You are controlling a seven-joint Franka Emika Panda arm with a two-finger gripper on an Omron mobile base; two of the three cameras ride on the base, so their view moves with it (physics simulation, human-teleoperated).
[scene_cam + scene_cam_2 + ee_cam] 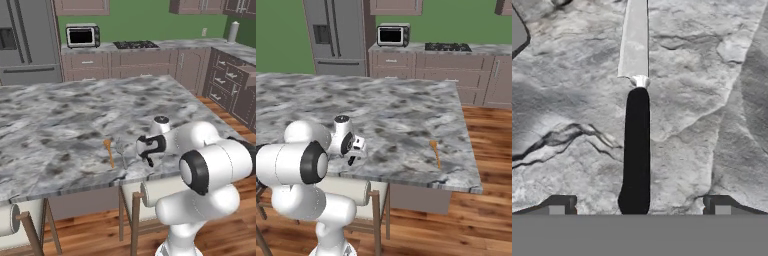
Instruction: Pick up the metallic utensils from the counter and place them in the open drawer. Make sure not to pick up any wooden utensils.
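A knife lies on the marbled counter (712, 100) in the hand view, black handle (637, 150) toward me and silver blade (634, 40) running away. My gripper (639, 206) is open just above the handle's near end, one fingertip (559, 205) on each side, not touching it. From the base, the gripper (148, 159) (352, 159) hangs low over the counter (65, 120) near its front edge. A pale grey fork (121, 150) lies left of it, and beside that an orange-brown wooden spoon (108, 152) (435, 152). A taupe drawer (248, 71) juts from the right cabinets.
Wooden stools (131, 210) stand under the counter's front edge. A toaster oven (83, 36) and a cooktop (135, 45) sit on the back worktop, with a steel fridge (27, 40) to the left. A dark rounded shape (517, 32) shows at the hand view's upper left.
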